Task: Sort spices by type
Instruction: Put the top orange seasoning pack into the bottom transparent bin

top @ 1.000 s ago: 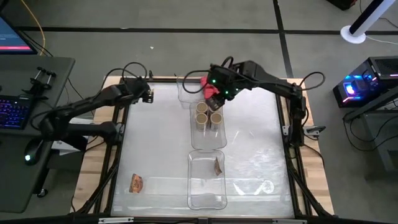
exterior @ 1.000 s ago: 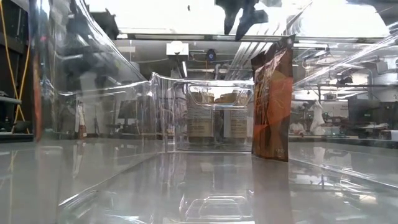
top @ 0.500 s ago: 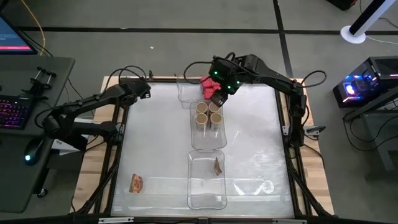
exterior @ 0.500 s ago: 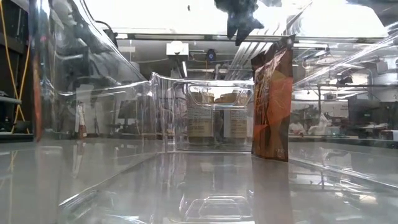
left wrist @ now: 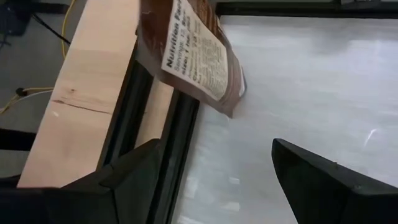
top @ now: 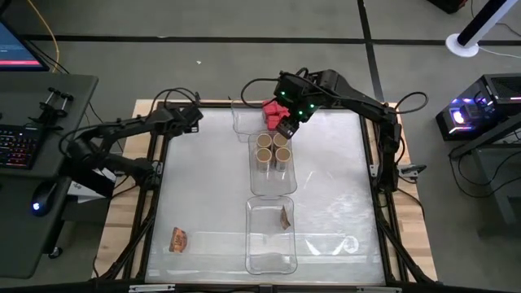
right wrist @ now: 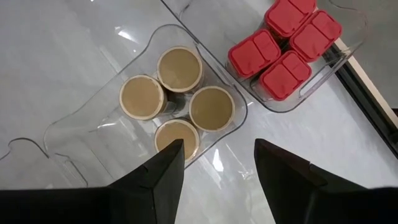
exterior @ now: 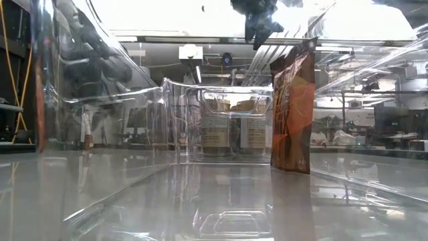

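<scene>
Several red containers [right wrist: 283,43] stand in the far clear tray [top: 242,122]. Several tan-topped jars [right wrist: 177,93] stand in the middle tray [top: 271,185]. My right gripper [right wrist: 214,180] hangs open above both groups, with nothing between its fingers. One brown-orange packet [exterior: 292,114] stands upright in the near tray [top: 269,256]. Another packet [top: 178,240] stands upright on the table near its front left. A third packet [left wrist: 199,56] stands upright at the far left corner, inside the table's black frame. My left gripper [left wrist: 217,146] is open just short of it.
The black frame rail [left wrist: 155,155] and the wooden border [left wrist: 81,93] run beside my left gripper. Bare table surface [top: 203,187] lies between the trays and the left edge, and more [top: 334,179] to the right of the trays.
My left gripper has sunk toward the table's far left corner and tipped further down, still open. My right gripper has rolled a little about its own axis above the far trays, still open. The spices have kept still.
</scene>
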Robot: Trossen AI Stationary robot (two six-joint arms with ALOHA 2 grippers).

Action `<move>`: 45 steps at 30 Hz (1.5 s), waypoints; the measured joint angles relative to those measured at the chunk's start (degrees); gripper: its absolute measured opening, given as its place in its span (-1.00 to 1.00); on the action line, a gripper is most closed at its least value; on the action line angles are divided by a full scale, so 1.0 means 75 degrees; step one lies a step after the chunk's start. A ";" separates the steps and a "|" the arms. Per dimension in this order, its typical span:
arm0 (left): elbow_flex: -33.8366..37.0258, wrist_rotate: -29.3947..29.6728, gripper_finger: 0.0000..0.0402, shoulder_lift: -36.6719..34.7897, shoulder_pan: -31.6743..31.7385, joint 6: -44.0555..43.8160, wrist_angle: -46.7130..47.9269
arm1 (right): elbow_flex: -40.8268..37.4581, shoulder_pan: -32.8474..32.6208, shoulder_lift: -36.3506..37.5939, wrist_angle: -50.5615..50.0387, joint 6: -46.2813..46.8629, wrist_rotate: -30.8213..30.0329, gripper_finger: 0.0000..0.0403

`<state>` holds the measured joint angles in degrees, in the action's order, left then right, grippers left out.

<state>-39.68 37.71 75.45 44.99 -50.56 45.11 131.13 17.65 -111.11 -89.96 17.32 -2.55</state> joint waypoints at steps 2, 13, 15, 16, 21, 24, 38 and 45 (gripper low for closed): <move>0.0000 0.0041 0.46 0.0067 0.0000 -0.0020 -0.0042 | 0.0000 0.0000 0.0000 0.0004 0.0000 0.0001 -0.05; 0.0000 0.0479 0.46 0.0092 0.0000 0.0042 -0.0231 | 0.0000 -0.0003 0.0000 0.0004 0.0033 -0.0002 -0.05; 0.0000 0.0556 0.46 0.0092 0.0000 0.0022 -0.0241 | 0.0000 -0.0003 0.0000 0.0009 0.0047 -0.0002 -0.05; 0.0000 0.0595 0.46 0.0092 0.0000 0.0020 -0.0255 | 0.0000 -0.0003 0.0000 0.0017 0.0045 -0.0002 -0.05; 0.0000 0.0877 0.46 0.0092 0.0000 0.0550 -0.0489 | 0.0000 -0.0006 0.0000 0.0068 0.0037 -0.0002 -0.05; 0.0000 0.1053 0.46 0.0096 0.0039 0.0459 -0.0886 | 0.0000 -0.0006 0.0000 0.0091 0.0044 -0.0002 -0.05; 0.0000 0.1476 0.46 0.0971 0.0500 -0.0044 -0.1967 | 0.0000 -0.0006 -0.0003 0.0259 0.0244 -0.0005 -0.05; 0.0000 0.2041 0.41 0.1493 0.0498 -0.0768 -0.2426 | 0.0000 -0.0006 -0.0003 0.0322 0.0316 -0.0005 -0.05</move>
<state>-39.68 53.02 86.65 48.73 -56.32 26.91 131.13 17.61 -111.13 -87.55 19.69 -2.59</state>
